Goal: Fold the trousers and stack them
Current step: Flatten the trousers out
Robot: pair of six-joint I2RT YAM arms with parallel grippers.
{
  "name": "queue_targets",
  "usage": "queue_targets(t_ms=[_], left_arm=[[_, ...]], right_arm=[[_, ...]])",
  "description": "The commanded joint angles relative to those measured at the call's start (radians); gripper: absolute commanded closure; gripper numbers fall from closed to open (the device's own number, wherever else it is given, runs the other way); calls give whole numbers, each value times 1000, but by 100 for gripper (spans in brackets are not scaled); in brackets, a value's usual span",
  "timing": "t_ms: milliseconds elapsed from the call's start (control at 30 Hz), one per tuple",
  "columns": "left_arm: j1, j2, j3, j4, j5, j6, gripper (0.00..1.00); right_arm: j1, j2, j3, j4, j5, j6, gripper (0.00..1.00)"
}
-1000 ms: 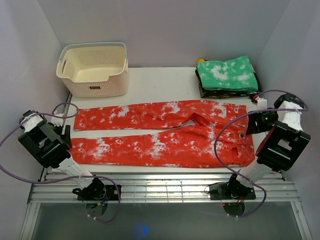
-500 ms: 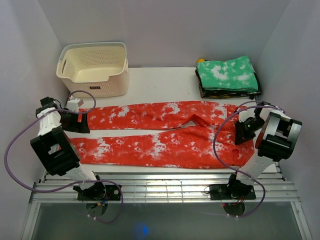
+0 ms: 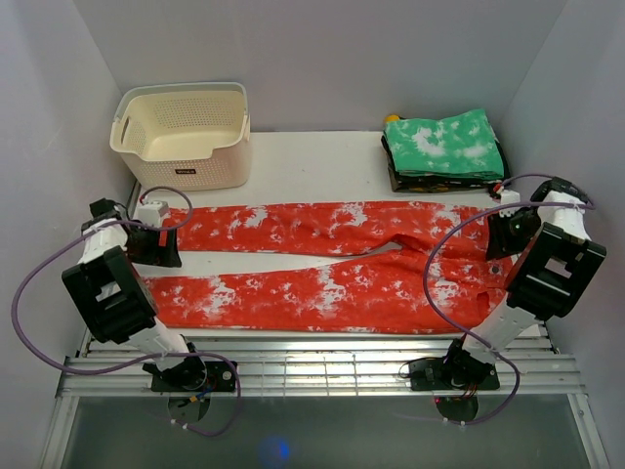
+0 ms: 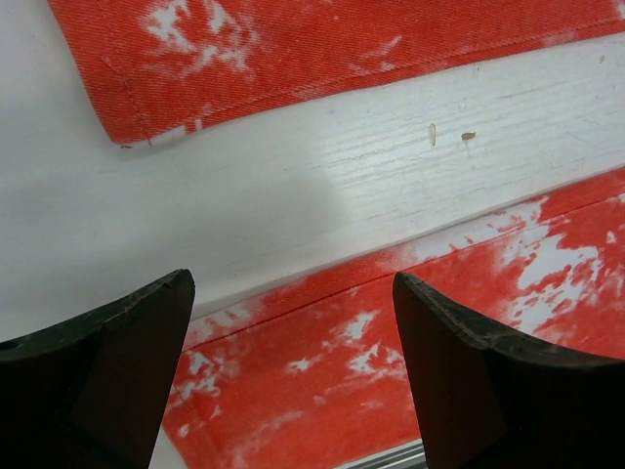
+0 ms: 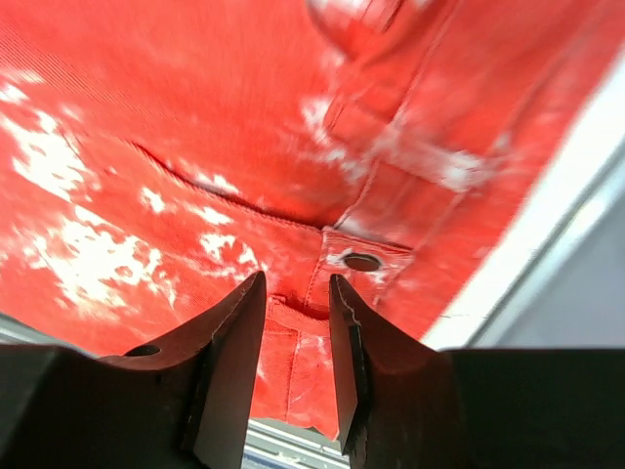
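The red-orange, white-blotched trousers (image 3: 322,264) lie flat across the white table (image 3: 312,166), with the waist to the right and both legs running left. My left gripper (image 3: 166,247) hovers at the cuff ends. In the left wrist view this gripper (image 4: 293,283) is wide open over the near leg (image 4: 322,391). A bare strip of table separates that leg from the far leg (image 4: 293,49). My right gripper (image 3: 498,239) is at the waistband. In its wrist view the right gripper (image 5: 296,280) stands a little open, a waistband fold by the button (image 5: 361,262) lying loose between the tips.
A cream perforated basket (image 3: 186,137) stands at the back left. A stack of folded green cloth (image 3: 444,147) sits at the back right. A slatted metal rail (image 3: 312,366) runs along the near edge, and grey walls close in on both sides.
The left arm swung in from the left wall to the cuffs and opened wider. The right gripper came down on the waistband and partly closed. The trousers shifted right.
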Motion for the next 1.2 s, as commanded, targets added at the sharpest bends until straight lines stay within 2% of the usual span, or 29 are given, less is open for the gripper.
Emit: queue_targets(t_ms=[0, 167, 367, 700, 767, 800, 933, 1067, 1133, 1167], left_arm=[[-8, 28, -32, 71, -5, -66, 7], [-8, 79, -10, 92, -24, -124, 11], [-13, 101, 65, 77, -17, -160, 8], [-37, 124, 114, 92, -8, -186, 2], [-37, 119, 97, 98, -10, -189, 2], [-37, 118, 93, 101, -11, -190, 2], [-37, 96, 70, 109, -23, -184, 2], [-37, 96, 66, 115, -28, -176, 2], [-37, 102, 68, 117, -20, -179, 2], [-37, 105, 69, 117, -17, -181, 2]], right_arm=[[0, -67, 46, -57, -21, 90, 63], [-8, -71, -25, 63, 94, 152, 68], [-26, -32, -78, 186, 164, 163, 57], [-32, 44, -88, 240, 182, 173, 52], [-32, 79, -75, 227, 156, 175, 55], [-32, 91, -66, 218, 141, 175, 61], [-32, 119, -28, 158, 64, 176, 71], [-32, 122, -9, 125, 55, 173, 72], [-34, 122, -5, 118, 55, 176, 62], [-37, 120, -5, 118, 56, 178, 53]])
